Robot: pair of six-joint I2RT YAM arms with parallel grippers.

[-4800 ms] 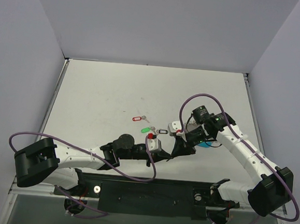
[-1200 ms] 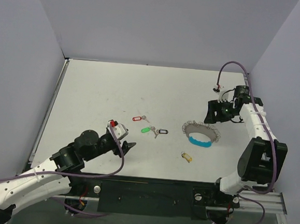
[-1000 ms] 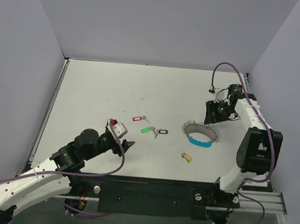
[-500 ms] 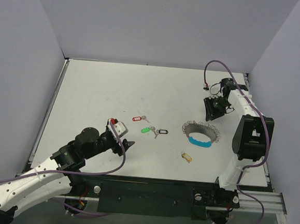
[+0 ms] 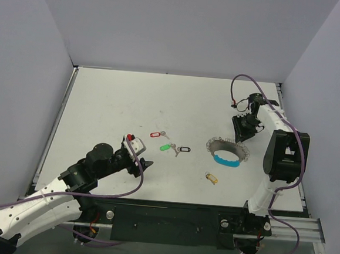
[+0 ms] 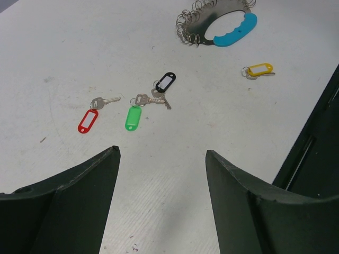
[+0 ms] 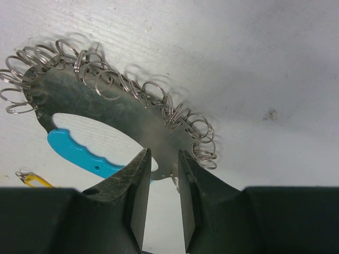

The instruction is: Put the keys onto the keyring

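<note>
both arms, the left arm [image 5: 40, 202] and the right arm [image 5: 282, 156], are built of white shell links with bulky black joint housings. a purple cable [image 5: 140, 179] loops loosely along each. the left end effector [image 6: 161, 153] has two broad, dark matte fingers [image 6: 79, 206] tapering to blunt wedges, and the right end effector [image 7: 161, 153] has the same. a white camera block [image 5: 132, 143] with a red mark sits at the left wrist. a black base plate [image 5: 168, 224] carries round silver screws [image 5: 111, 215].
</note>
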